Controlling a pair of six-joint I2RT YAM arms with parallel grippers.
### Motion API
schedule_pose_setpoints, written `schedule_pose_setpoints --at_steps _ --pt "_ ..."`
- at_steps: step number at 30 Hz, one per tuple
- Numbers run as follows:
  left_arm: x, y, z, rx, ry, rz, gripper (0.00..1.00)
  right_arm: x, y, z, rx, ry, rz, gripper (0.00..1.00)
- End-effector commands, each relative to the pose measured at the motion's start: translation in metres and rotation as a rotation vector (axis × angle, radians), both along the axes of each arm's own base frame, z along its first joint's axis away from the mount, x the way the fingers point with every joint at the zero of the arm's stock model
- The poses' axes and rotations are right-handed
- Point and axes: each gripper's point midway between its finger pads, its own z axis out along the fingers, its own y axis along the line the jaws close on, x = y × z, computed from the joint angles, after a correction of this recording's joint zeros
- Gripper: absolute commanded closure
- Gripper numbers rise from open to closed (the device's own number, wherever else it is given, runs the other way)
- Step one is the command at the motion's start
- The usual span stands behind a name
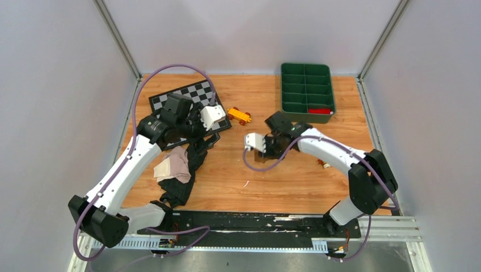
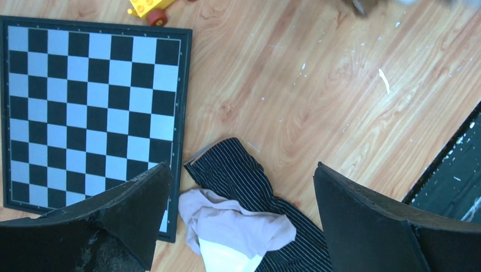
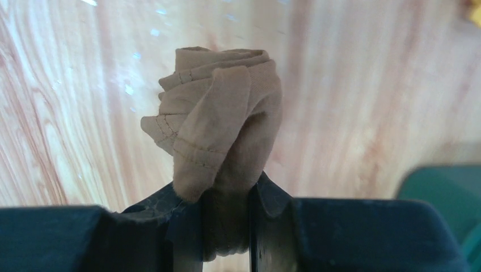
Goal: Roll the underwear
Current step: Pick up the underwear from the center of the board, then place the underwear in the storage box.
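cloth this soft slumps: tan-brown underwear [image 3: 221, 107] bunches over the desk [image 3: 368, 85], pinched in right jaws, while black pair [image 2: 230, 167] and pink pair [image 2: 238, 229] lie under spread left jaws, probably best taken by hems.

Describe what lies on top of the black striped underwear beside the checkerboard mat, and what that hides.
A crumpled pale pink-beige garment lies on the black striped underwear, covering its middle. Black cloth shows at both ends; the part underneath is hidden.
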Motion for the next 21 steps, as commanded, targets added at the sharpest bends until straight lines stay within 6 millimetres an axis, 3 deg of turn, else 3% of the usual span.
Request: schedule_pose_setpoints --at_steps 1,4,7,10,13,17,19,21 --pt "-0.017 0.013 -0.006 0.045 0.036 0.008 0.00 0.038 -0.016 0.067 0.113 0.006 -0.067 1.00" --pt "-0.022 0.015 0.008 0.026 0.030 0.031 0.00 0.090 -0.048 0.119 0.118 -0.112 -0.124 1.00" --pt "-0.022 0.019 0.018 0.035 0.038 0.058 0.00 0.154 -0.095 0.151 0.092 -0.216 -0.202 1.00" --pt "-0.026 0.020 0.019 0.074 0.073 0.017 0.00 0.209 -0.135 0.165 0.100 -0.228 -0.267 1.00" --pt "-0.025 0.027 0.022 0.126 0.056 -0.010 0.00 0.257 -0.160 0.171 0.123 -0.232 -0.297 1.00" --pt "-0.026 0.039 0.023 0.210 0.051 -0.038 0.00 0.289 -0.173 0.124 0.083 -0.176 -0.309 1.00" --pt "-0.025 0.043 0.025 0.237 0.046 -0.038 0.00 0.292 -0.173 0.100 0.069 -0.151 -0.322 1.00" --pt "-0.021 0.047 0.028 0.263 0.040 -0.026 0.00 0.288 -0.167 0.094 0.075 -0.140 -0.305 1.00"
